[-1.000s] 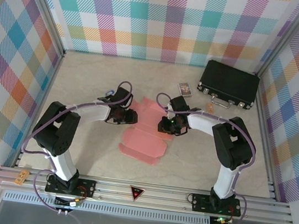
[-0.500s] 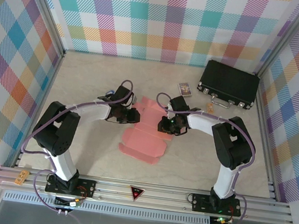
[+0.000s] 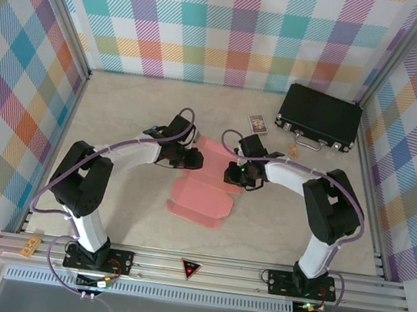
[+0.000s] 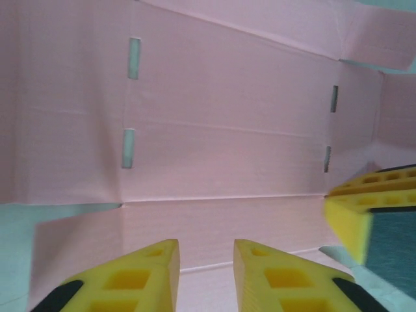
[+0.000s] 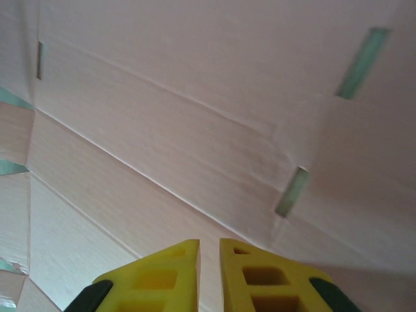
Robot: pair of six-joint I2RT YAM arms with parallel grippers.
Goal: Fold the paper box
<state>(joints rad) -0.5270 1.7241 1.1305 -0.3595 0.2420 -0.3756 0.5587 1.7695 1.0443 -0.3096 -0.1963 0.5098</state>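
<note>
The paper box (image 3: 198, 199) is a flat salmon-pink die-cut sheet lying mid-table, creases and slots facing up. My left gripper (image 3: 191, 159) hovers over its far left part, and in the left wrist view the gripper (image 4: 207, 263) has its yellow fingers apart over the sheet (image 4: 227, 130), with nothing between them. My right gripper (image 3: 234, 175) is over the sheet's far right part. Seen from the right wrist, that gripper (image 5: 209, 260) keeps only a slim gap above the pink card (image 5: 195, 97). One of the right gripper's fingers (image 4: 351, 218) shows at the right edge of the left wrist view.
A black hard case (image 3: 319, 117) lies at the back right, with a tiny printed card (image 3: 257, 122) to its left and a small tan item (image 3: 295, 149) in front of it. Checked walls close in three sides. An aluminium rail (image 3: 200, 267) runs along the near edge.
My left gripper has moved right and farther onto the sheet, and its jaws narrowed a little. The right gripper has barely shifted, while its elbow swung outward.
</note>
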